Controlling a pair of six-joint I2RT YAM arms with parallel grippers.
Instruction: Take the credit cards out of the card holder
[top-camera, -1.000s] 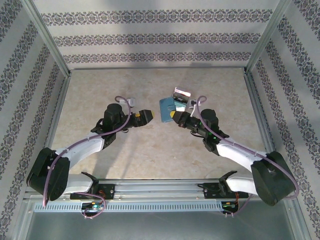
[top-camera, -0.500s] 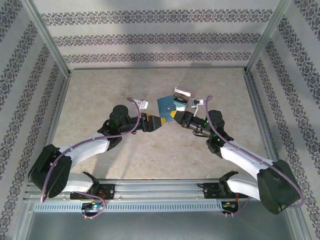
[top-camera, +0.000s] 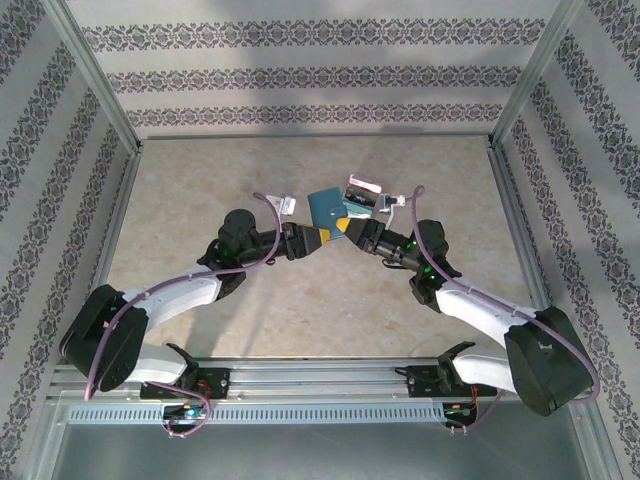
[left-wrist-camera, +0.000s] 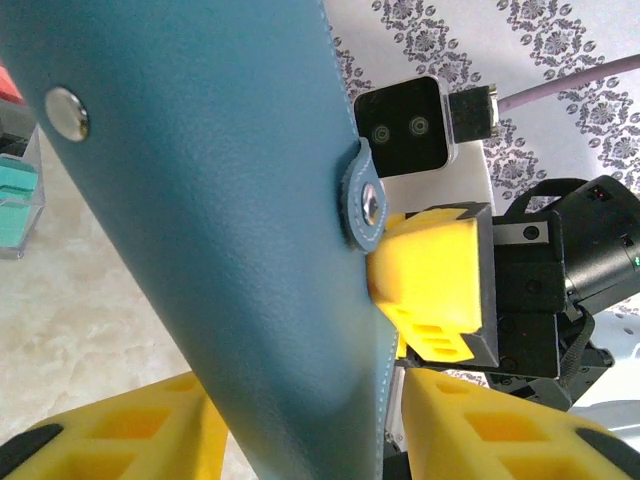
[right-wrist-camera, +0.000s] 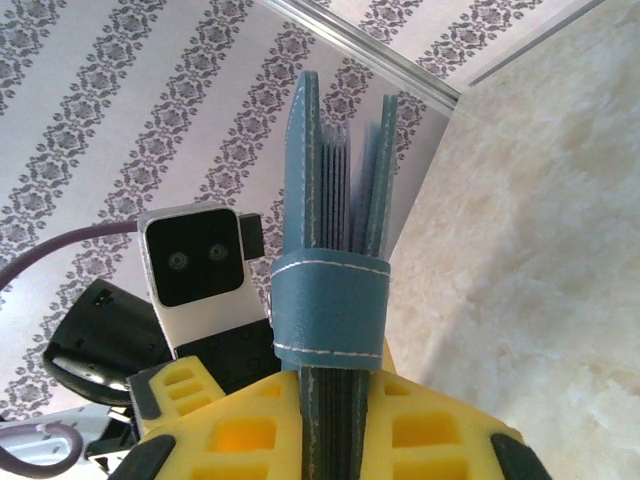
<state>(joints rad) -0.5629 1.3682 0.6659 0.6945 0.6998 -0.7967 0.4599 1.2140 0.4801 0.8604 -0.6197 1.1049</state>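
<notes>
My right gripper (right-wrist-camera: 325, 425) clamps the wallet (right-wrist-camera: 335, 170), which also sits between the fingers of my left gripper (left-wrist-camera: 305, 425); I cannot tell whether they pinch it.

Bright, even light falls from above; soft faint shadows lie beneath the arms on the beige marbled surface (top-camera: 300, 310).

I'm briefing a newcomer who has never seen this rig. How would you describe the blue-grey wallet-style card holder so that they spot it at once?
On the beige marbled table, look near its middle. The flat slate-blue, leather-look card holder is held there, clamped between the yellow fingers of the right gripper. Unlike the small clear box just beyond it, it is opaque, white-stitched, with a strap tab.
</notes>
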